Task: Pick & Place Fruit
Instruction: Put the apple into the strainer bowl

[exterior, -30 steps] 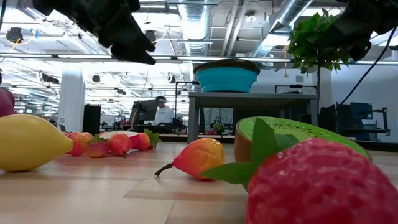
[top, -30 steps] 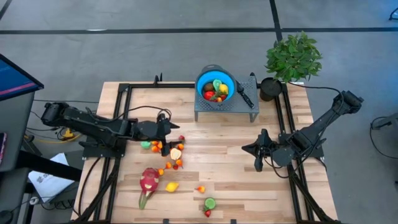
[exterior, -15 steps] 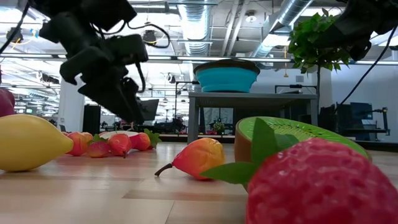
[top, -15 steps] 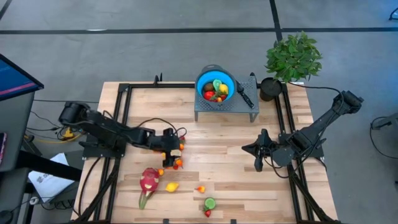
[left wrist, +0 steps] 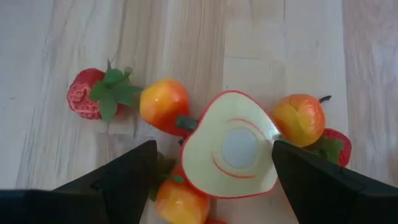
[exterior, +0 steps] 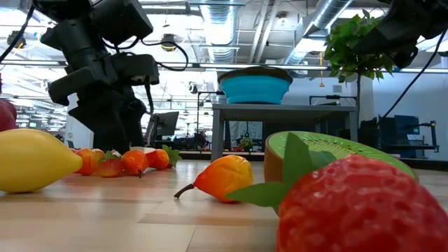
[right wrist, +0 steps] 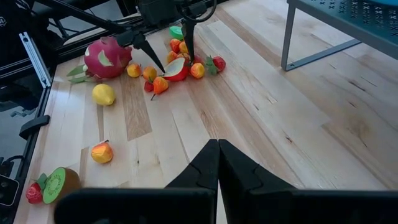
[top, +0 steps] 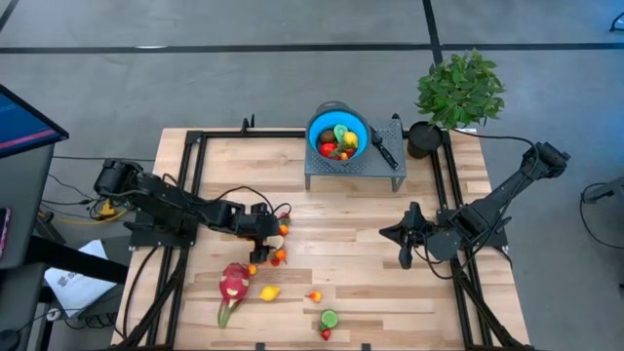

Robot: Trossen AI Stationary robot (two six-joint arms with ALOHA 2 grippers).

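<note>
Expect a crowded grasp. The left gripper stands with its jaws spread wide over a tight cluster of fruit, and the apple half, cut face up, lies between its fingers. Several small orange fruits touch or nearly touch the apple half, so closing the jaws may trap a neighbour, push the half sideways or scatter the cluster. The half is flat and its rim curves, so you should judge a slip from the pads likely if the fingers meet it unevenly. A strawberry lies just beside the cluster, clear of the jaws.

In the high view, the left gripper sits in the left half of the table, about midway between the far and near edges. The dragon fruit and a lemon lie nearer the near edge. The blue bowl, already holding fruit, stands on a grey stand at the middle of the far edge.

The right gripper waits over the right half, its fingers pressed together and holding nothing.
</note>
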